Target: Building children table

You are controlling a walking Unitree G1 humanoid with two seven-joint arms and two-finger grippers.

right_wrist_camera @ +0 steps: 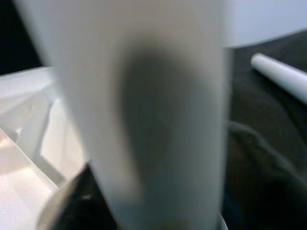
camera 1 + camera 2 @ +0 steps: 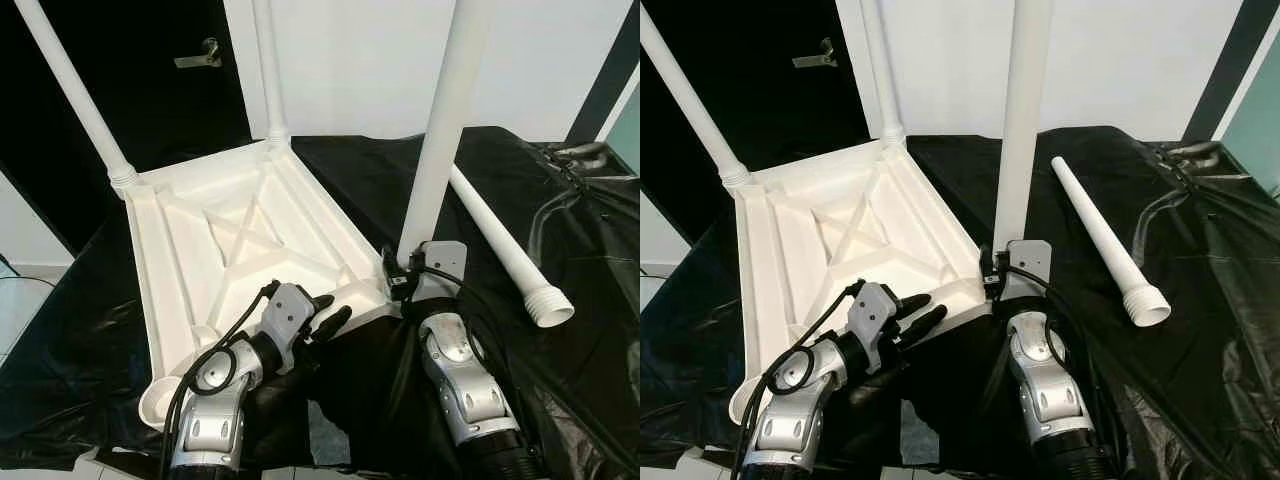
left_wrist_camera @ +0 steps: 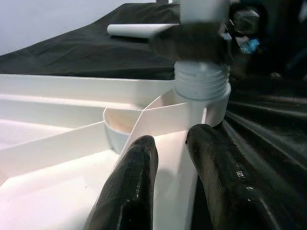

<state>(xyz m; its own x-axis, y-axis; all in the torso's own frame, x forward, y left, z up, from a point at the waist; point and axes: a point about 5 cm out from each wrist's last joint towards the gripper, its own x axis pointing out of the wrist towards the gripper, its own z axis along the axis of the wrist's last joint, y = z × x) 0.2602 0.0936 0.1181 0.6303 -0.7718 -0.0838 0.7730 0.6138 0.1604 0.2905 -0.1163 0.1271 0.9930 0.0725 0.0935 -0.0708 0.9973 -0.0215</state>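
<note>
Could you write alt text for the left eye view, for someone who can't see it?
An upturned white table top lies on black sheeting; the right claw grips an upright white leg at its near corner. The left claw rests on the near rim, and a loose leg lies nearby.

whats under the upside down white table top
The white table top lies upside down on a black sheet that spreads out past its edges. A loose leg lies on the same sheet. What the sheet itself rests on is covered.
</note>
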